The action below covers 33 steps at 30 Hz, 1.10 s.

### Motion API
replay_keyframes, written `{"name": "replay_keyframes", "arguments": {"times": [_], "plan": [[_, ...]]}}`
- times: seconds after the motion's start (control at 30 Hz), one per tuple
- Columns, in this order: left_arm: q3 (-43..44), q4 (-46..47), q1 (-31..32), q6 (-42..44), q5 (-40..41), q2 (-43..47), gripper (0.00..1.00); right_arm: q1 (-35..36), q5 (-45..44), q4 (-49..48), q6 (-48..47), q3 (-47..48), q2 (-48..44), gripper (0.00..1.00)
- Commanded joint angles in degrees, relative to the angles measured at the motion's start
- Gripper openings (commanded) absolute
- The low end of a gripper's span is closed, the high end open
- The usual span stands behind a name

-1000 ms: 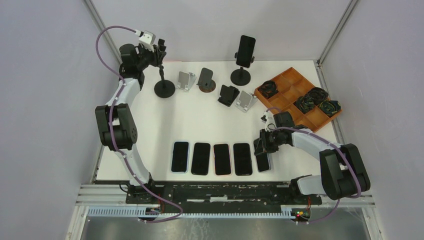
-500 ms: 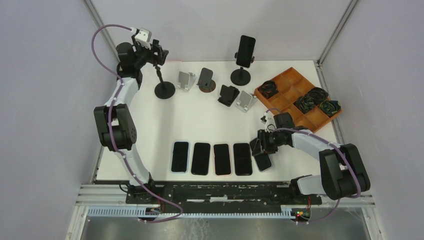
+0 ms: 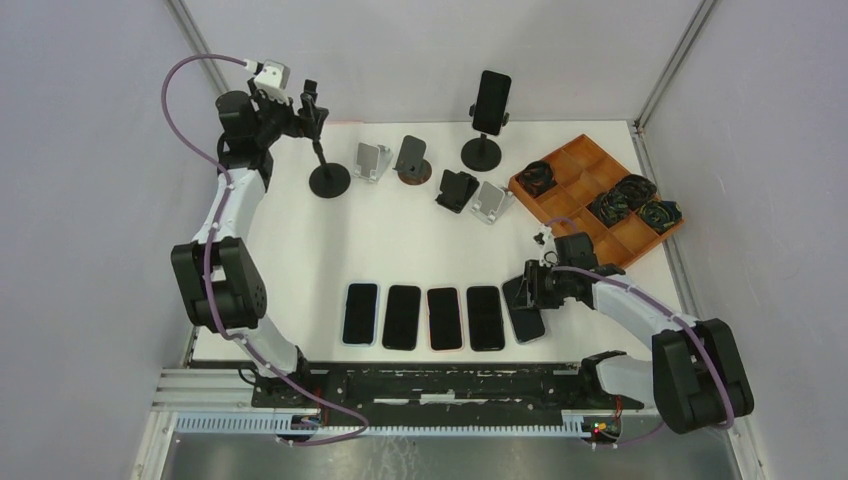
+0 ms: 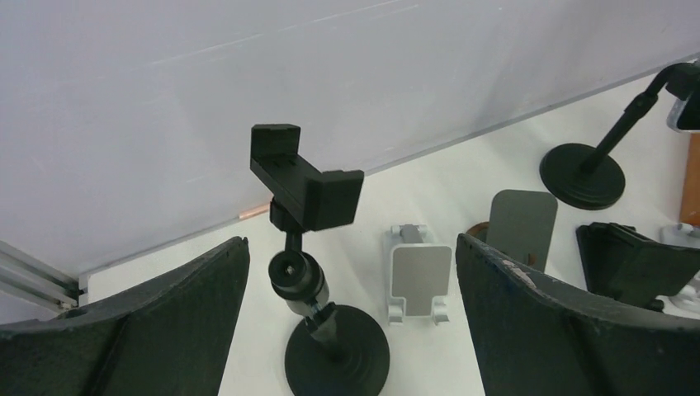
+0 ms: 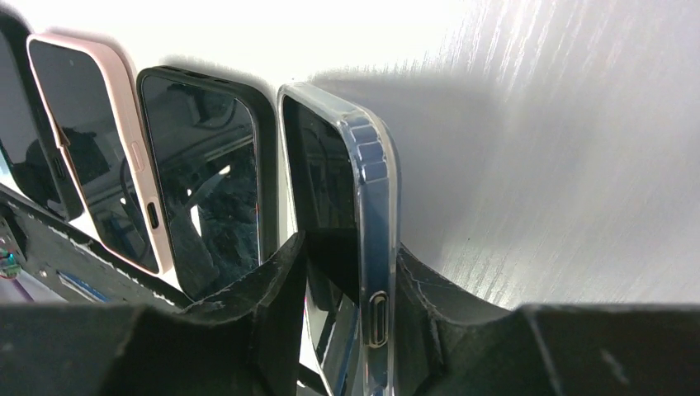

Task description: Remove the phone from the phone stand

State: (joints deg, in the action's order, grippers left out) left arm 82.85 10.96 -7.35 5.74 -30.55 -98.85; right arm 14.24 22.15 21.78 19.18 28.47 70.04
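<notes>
- Left gripper (image 3: 312, 103) (image 4: 351, 247): raised at the far left corner, jaws spread wide, holding nothing.
- Empty stand (image 3: 329, 176) (image 4: 307, 188): upright just right of that gripper, clamp vacant.
- Four phones (image 3: 444, 318): flat, side by side along the near edge.
- Tall stand (image 3: 481, 152): at the rear, carrying the rear phone (image 3: 491, 102) upright.
- Right gripper (image 3: 527, 292) (image 5: 351, 285): partly open around the clear-cased phone (image 3: 528, 322) (image 5: 371, 206).
- That phone is off any stand, at the right end of the row, tilted on its long edge just beside the last flat one. Table contact cannot be told.
- Tray (image 3: 575, 160): orange, at the far right, with dark bundles in several compartments.
</notes>
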Motion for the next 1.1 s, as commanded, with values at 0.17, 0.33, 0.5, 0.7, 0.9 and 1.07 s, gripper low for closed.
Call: {"name": "replay_keyframes", "arguments": {"times": [0.17, 0.33, 0.5, 0.7, 0.9, 1.07], "plan": [[-3.85, -8.85, -0.8, -3.33, -3.8, 7.86, 1.0, 0.03, -7.54, -4.63, 7.79, -9.25, -5.75, 0.41], [-5.42, -12.75, -0.93, -3.62, -7.03, 10.25, 1.0, 0.05, -9.9, -1.01, 6.01, -7.23, -5.75, 0.49], [-4.06, -19.66, -0.92, -2.75, -9.22, 11.43, 1.0, 0.0, -12.92, -0.04, 7.39, -7.51, -8.12, 0.59], [1.43, -33.52, -1.07, 0.96, -9.8, 11.05, 1.0, 0.04, -16.11, 2.06, 8.76, -5.32, -11.43, 0.71], [-0.44, -34.07, -1.44, 1.08, -8.95, 14.53, 1.0, 0.02, -19.29, 5.64, 7.97, -0.45, -12.55, 0.82], [0.37, -36.53, -1.48, 1.7, -7.37, 15.52, 1.0, 0.02, -22.42, 8.87, 6.8, 5.36, -14.62, 0.98]]}}
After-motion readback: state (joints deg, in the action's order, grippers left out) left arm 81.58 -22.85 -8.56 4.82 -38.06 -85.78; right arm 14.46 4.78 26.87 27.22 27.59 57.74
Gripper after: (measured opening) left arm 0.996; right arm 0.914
